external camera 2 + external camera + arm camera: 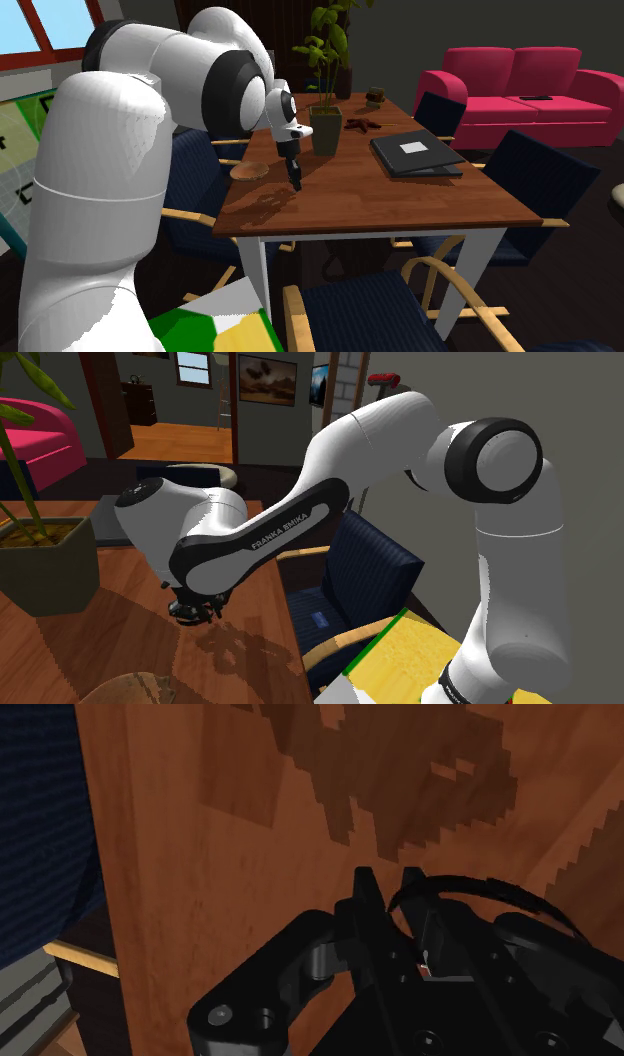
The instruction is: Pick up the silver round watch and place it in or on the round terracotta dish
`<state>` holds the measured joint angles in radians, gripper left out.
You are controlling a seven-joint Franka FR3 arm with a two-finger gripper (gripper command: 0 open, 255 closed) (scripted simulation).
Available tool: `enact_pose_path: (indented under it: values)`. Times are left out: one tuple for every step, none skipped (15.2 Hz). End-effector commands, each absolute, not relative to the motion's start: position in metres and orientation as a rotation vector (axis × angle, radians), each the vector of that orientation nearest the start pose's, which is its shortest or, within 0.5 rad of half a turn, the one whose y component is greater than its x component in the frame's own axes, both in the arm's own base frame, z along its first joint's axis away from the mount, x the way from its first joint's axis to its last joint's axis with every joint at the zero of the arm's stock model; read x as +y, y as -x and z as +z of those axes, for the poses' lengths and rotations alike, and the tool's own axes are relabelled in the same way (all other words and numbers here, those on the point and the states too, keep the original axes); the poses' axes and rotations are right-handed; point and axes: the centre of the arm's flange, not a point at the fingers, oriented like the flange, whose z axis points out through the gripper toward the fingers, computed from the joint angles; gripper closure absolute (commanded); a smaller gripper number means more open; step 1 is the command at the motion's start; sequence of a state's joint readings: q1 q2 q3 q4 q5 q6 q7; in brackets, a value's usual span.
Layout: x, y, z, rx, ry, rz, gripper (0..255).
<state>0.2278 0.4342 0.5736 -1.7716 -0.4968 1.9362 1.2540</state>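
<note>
My gripper (386, 882) hangs over the wooden table (250, 854), close to its long edge. My two fingers (363, 899) are drawn nearly together, clenched on something thin. A slim dark loop curves out from between them to one side; I take it for the strap of the watch (495, 886). Its round face is hidden behind my own fingers, apart from a pale sliver low in the gap, so I cannot make out its colour or shape.

In the second exterior view my gripper (294, 180) points down, just clear of the table (400, 200), with its shadow below. The watch is too small to tell there. The brown dish (250, 170) lies on the tabletop just beside me, toward that view's left, and the plant pot (325, 130) stands behind.

From the shoulder view my forearm covers much of the gripper (195, 610), and its fingertips are lost in dark. The bottom edge cuts off the dish (135, 687), and the left edge crops the plant pot (45, 567). A dark blue chair (370, 567) is partly hidden behind my arm.
</note>
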Motion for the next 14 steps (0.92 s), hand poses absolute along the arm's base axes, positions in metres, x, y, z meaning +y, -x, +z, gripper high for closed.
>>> enact_pose_path:
  values:
    - [0.407, -0.479, 0.335, 0.423, 3.374, -0.151, 255]
    - [0.407, -0.479, 0.335, 0.423, 3.374, -0.151, 255]
    - [0.407, -0.479, 0.335, 0.423, 3.374, -0.151, 255]
    - [0.407, -0.479, 0.335, 0.423, 3.374, -0.151, 255]
    - [0.407, -0.479, 0.335, 0.423, 3.374, -0.151, 255]
    - [0.407, -0.479, 0.335, 0.423, 3.374, -0.151, 255]
    - [0.407, -0.479, 0.335, 0.423, 3.374, -0.151, 255]
    - [0.407, -0.479, 0.340, 0.423, 3.374, -0.151, 255]
    - [0.407, -0.479, 0.346, 0.423, 3.374, -0.151, 255]
    - [0.407, -0.479, 0.351, 0.423, 3.374, -0.151, 255]
    - [0.407, -0.479, 0.356, 0.423, 3.374, -0.151, 255]
    - [0.407, -0.479, 0.362, 0.423, 3.374, -0.151, 255]
    - [0.407, -0.479, 0.367, 0.423, 3.374, -0.151, 255]
    - [0.407, -0.479, 0.372, 0.423, 3.374, -0.151, 255]
